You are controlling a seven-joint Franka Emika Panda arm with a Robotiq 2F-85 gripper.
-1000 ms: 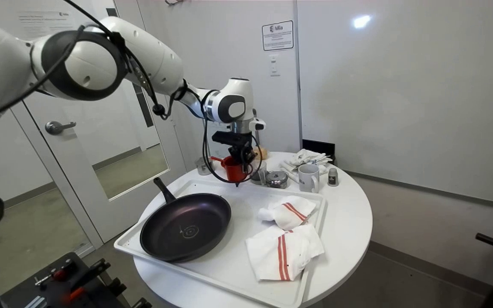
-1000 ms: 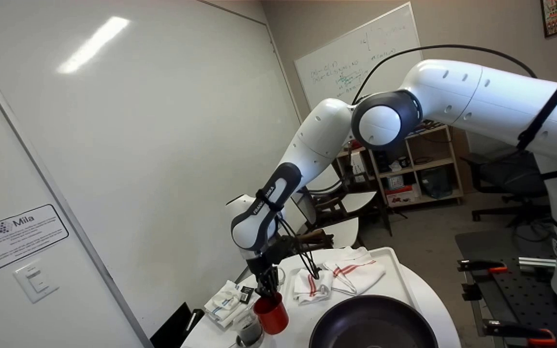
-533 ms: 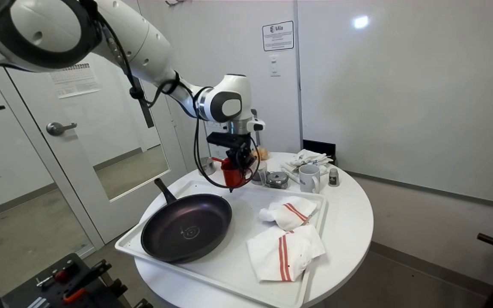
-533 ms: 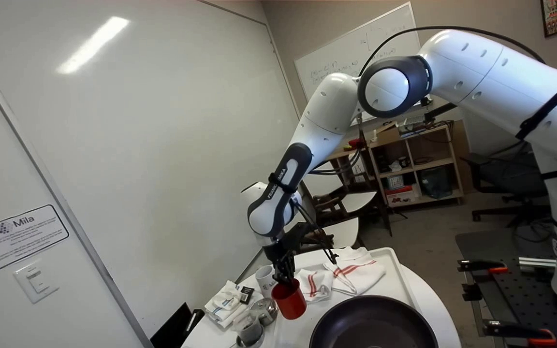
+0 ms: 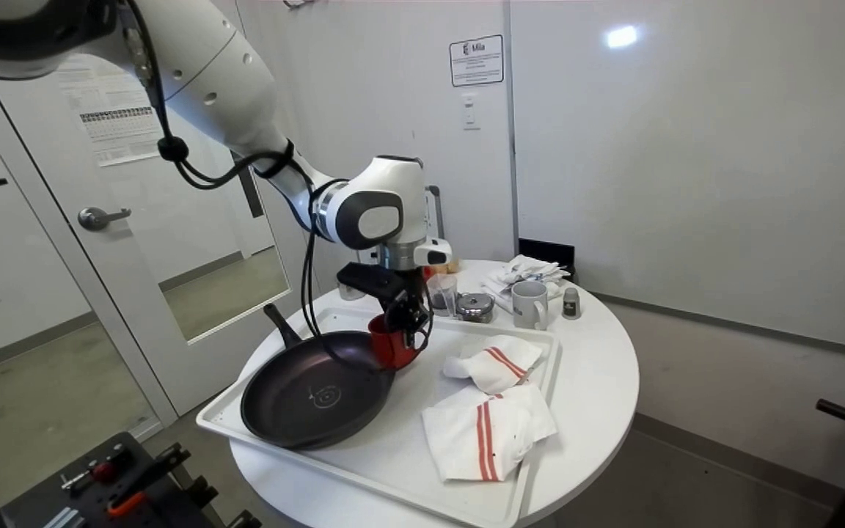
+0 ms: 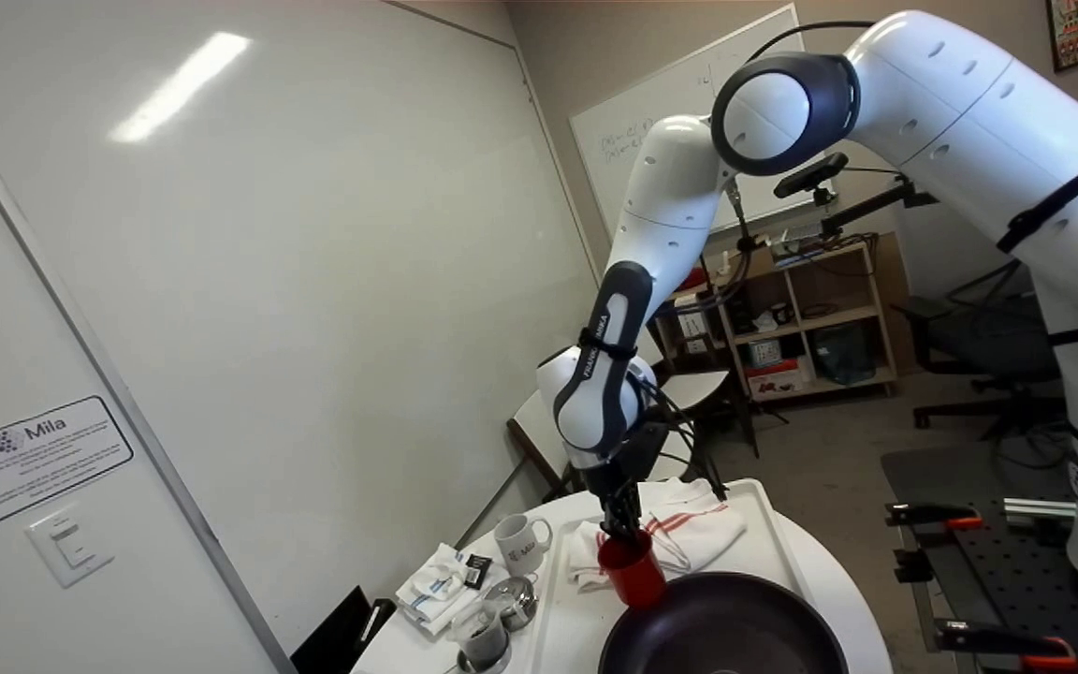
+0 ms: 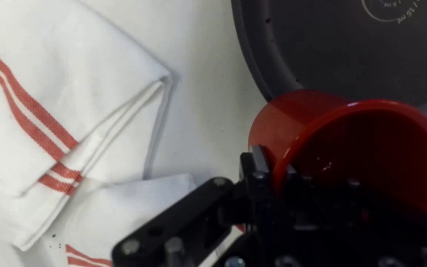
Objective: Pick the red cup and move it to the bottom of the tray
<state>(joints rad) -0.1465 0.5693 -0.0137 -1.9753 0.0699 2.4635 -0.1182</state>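
One red cup point(image 6: 634, 575), wall pinched between jaws, held over tray point(image 5: 393, 451).

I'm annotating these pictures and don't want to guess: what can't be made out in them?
Glossy red round cup, wrist view: part of its inside is hidden by the black two-fingered gripper.
Round black frying pan, in an exterior view: near part cut off by the bottom edge.
Whether cup touches pan, wrist view: the cup hides that stretch of rim.
White rectangular wall sign, in both exterior views: lower lines too small to read.
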